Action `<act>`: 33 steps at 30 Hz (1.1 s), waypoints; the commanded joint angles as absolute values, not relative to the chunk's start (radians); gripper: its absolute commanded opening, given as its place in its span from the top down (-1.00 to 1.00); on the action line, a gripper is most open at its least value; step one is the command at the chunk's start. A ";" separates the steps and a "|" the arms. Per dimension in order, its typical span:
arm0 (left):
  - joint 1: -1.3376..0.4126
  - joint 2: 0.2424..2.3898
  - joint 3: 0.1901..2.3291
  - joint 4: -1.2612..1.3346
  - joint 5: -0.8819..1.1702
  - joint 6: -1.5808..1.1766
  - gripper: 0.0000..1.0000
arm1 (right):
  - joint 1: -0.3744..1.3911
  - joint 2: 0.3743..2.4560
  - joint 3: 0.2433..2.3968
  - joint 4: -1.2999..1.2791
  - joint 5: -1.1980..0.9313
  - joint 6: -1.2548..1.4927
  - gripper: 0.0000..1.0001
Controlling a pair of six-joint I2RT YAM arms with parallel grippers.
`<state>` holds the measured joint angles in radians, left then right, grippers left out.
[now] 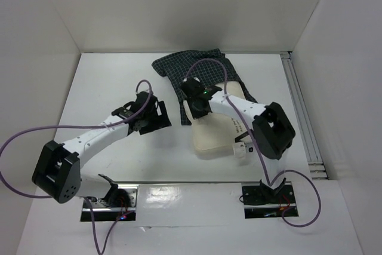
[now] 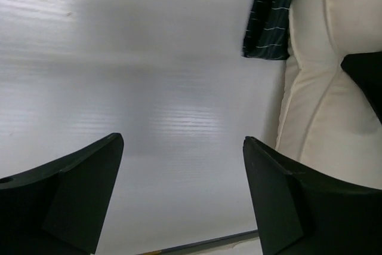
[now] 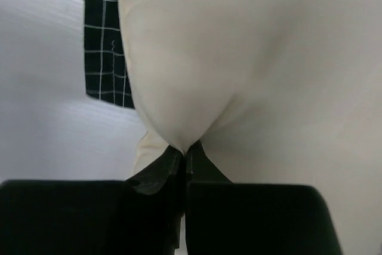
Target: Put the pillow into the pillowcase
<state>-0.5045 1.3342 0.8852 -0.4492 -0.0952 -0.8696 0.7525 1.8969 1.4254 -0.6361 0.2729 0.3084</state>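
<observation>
Closest in, the right hand [image 3: 184, 152] is clamped on a pinched fold at the edge of the pillow [image 3: 268, 58], cream cloth bulging ahead of its fingertips. Just ahead and to that hand's left, a corner of the pillowcase [image 3: 104, 46] lies flat on the tabletop [image 2: 119, 58], touching the pillow's side. The left hand [image 2: 182, 141] hangs with its fingers wide apart and nothing between them, bare tabletop below it, the pillow just to its right and the checked corner ahead-right. Most of the pillow lies outside the case; whether its far end has entered the mouth I cannot tell. This looks like the early step: one grip is taken, the case not yet opened. Next, I judge, the left hand must catch the case's open hem and lift it so the right can feed the pillow in. I count one pillow, one pillowcase and two hands.
</observation>
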 commanded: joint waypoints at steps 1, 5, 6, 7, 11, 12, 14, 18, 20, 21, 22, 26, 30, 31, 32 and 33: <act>-0.560 1.367 0.887 -0.228 -0.032 -0.793 -0.93 | 0.707 1.736 1.485 -0.656 0.142 0.247 1.00; -0.629 1.426 0.929 -0.143 -0.081 -0.700 -0.96 | 0.620 1.622 1.545 -0.712 0.054 0.219 1.00; -0.629 1.427 0.930 -0.118 -0.081 -0.678 -0.96 | 0.609 1.609 1.545 -0.721 0.034 0.219 1.00; -0.643 1.440 0.940 -0.098 -0.081 -0.661 -0.96 | 0.609 1.600 1.558 -0.733 0.017 0.219 1.00; -0.653 1.450 0.954 -0.043 -0.072 -0.572 -0.93 | 0.575 1.572 1.592 -0.762 -0.015 0.210 1.00; -0.653 1.459 0.965 -0.043 -0.086 -0.563 -0.93 | 0.575 1.572 1.592 -0.762 -0.029 0.210 1.00; -0.653 1.471 1.003 -0.043 -0.098 -0.529 -0.93 | 0.551 1.551 1.592 -0.762 -0.060 0.210 1.00; -0.653 1.516 1.084 -0.098 -0.202 -0.468 -1.00 | 0.541 1.551 1.604 -0.787 -0.069 0.210 1.00; -0.653 1.525 1.094 -0.091 -0.281 -0.431 -1.00 | 0.531 1.537 1.605 -0.796 -0.069 0.210 1.00; -0.653 1.525 1.085 -0.074 -0.290 -0.392 -1.00 | 0.531 1.537 1.605 -0.796 -0.069 0.210 1.00; -0.643 1.525 1.072 -0.051 -0.279 -0.371 -1.00 | 0.520 1.526 1.605 -0.805 -0.069 0.201 1.00; -0.620 1.561 1.085 0.018 -0.186 -0.308 -1.00 | 0.499 1.526 1.605 -0.805 -0.093 0.201 1.00; -0.611 1.664 1.145 0.121 -0.107 -0.262 -1.00 | 0.470 1.526 1.605 -0.815 -0.121 0.190 1.00; -0.611 1.696 1.187 0.088 -0.089 -0.274 -0.97 | 0.469 1.526 1.605 -0.815 -0.121 0.190 1.00; -0.611 1.728 1.218 0.069 -0.054 -0.275 -0.93 | 0.460 1.526 1.605 -0.815 -0.130 0.190 1.00; -0.611 1.765 1.239 0.069 0.010 -0.275 -0.90 | 0.460 1.538 1.614 -0.815 -0.130 0.190 1.00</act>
